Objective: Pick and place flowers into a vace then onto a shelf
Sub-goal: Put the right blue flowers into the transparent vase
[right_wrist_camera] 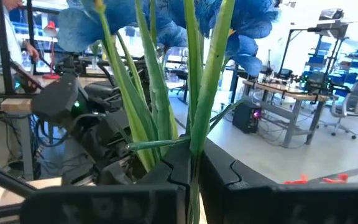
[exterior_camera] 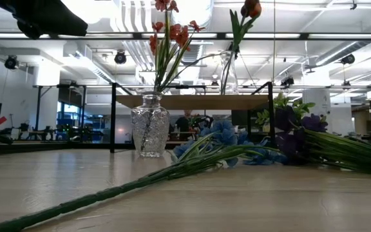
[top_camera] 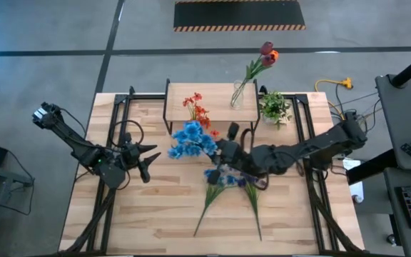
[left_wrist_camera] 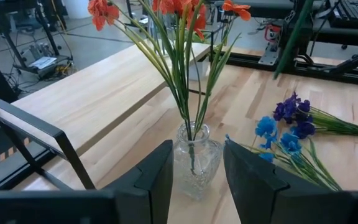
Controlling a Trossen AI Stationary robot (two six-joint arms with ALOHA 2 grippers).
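High: right gripper [top_camera: 223, 153] clamped on the blue flowers [top_camera: 191, 140] near table centre; purple flowers [top_camera: 223, 178] lie flat beside. Left gripper [top_camera: 148, 158] part open, holding nothing. Plank-top shelf [top_camera: 216, 96] carries a slim glass vase [top_camera: 237, 96].

Low: cut-glass vase [exterior_camera: 150, 125], faceted, holds orange-red flowers [exterior_camera: 169, 32].

Left wrist: dark fingers [left_wrist_camera: 157, 177] flank that vase without touching.

Right wrist: fingers [right_wrist_camera: 179, 168] pinch ribbed green stems [right_wrist_camera: 204, 81]. No readable labels.

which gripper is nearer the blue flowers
Right. The right gripper is shut on the blue flowers' stems, holding them; the left gripper sits apart, off to their left over the table.
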